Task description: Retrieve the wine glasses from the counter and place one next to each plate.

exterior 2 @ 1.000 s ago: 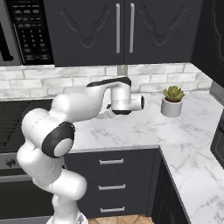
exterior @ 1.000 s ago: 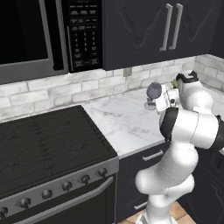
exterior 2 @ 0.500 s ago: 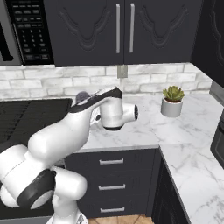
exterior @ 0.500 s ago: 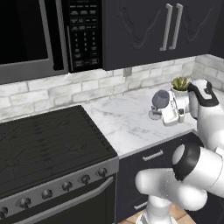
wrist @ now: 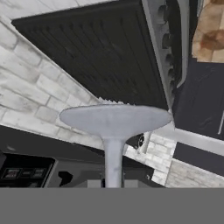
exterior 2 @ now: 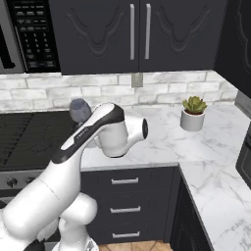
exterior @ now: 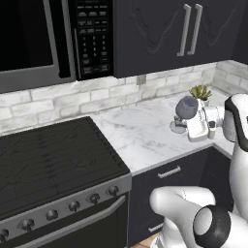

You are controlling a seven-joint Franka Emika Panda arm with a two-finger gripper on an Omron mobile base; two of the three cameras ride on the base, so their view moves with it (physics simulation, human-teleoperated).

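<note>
Greyish-purple stemmed wine glass (exterior: 186, 107) hangs at the right of the left base frame, lifted above the white veined marble counter (exterior: 140, 133). The white arm's gripper (exterior: 193, 122) is clamped on its thin stem, foot (wrist: 114, 119) facing the hand camera.

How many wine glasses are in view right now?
1. The wine glass is gripped by its stem in the gripper, above the counter near the potted plant. A second may be out of frame.

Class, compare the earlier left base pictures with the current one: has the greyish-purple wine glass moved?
Yes. The greyish-purple stemmed wine glass, held in the gripper, has moved rightward and lower, ending just left of the small potted plant.
</note>
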